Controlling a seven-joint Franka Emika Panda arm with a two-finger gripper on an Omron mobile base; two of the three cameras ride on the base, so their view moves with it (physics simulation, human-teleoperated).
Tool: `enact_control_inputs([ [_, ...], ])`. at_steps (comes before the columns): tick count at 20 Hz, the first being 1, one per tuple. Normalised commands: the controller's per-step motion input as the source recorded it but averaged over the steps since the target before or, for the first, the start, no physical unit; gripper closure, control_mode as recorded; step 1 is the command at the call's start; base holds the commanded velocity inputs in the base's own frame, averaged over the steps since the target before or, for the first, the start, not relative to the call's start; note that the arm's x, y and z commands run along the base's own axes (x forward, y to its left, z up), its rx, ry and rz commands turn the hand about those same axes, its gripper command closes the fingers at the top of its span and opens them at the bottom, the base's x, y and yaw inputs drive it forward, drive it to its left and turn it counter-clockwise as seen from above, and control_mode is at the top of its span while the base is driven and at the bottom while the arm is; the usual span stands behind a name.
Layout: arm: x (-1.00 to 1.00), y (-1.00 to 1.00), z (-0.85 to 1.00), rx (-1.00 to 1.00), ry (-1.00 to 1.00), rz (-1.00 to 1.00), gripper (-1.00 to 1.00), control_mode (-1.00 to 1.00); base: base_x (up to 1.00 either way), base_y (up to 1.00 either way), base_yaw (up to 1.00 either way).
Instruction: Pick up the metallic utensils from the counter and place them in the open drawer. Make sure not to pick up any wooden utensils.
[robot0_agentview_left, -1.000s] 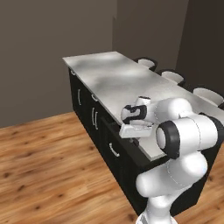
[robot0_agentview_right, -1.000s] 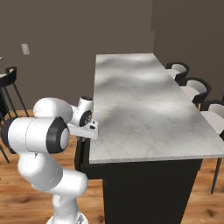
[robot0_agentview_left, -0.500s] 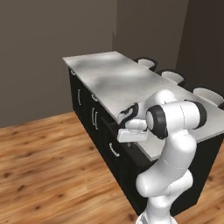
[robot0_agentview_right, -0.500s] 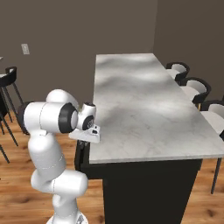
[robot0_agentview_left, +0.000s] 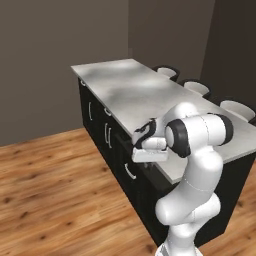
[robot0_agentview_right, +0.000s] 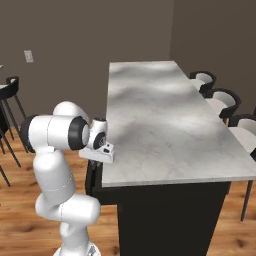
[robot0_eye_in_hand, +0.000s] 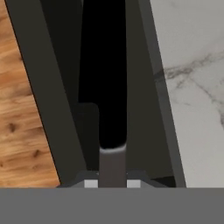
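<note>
One white arm is reaching down beside the counter, gripping a knife.

Its gripper (robot0_eye_in_hand: 112, 181) is clamping the grey end of a slim, flat, mostly black knife (robot0_eye_in_hand: 105, 74), which is pointing away over the drawer (robot0_eye_in_hand: 52, 100), a shallow matte black trough with straight walls. The marbled pale grey counter (robot0_eye_in_hand: 192, 78) is lying just beside the drawer, smooth and veined; warm brown wood-plank floor is showing on the other side. Three black chairs with white seats are standing along the counter's far edge (robot0_agentview_right: 215, 90).
</note>
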Motion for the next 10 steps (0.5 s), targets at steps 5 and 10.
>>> enact_control_inputs([
  [5,-0.05,0.21,-0.96,-0.01,0.00,0.15,1.00,-1.00,0.00,0.00,0.00],
  [10,-0.19,0.45,-1.00,0.00,0.00,0.15,1.00,-1.00,0.00,0.00,0.00],
])
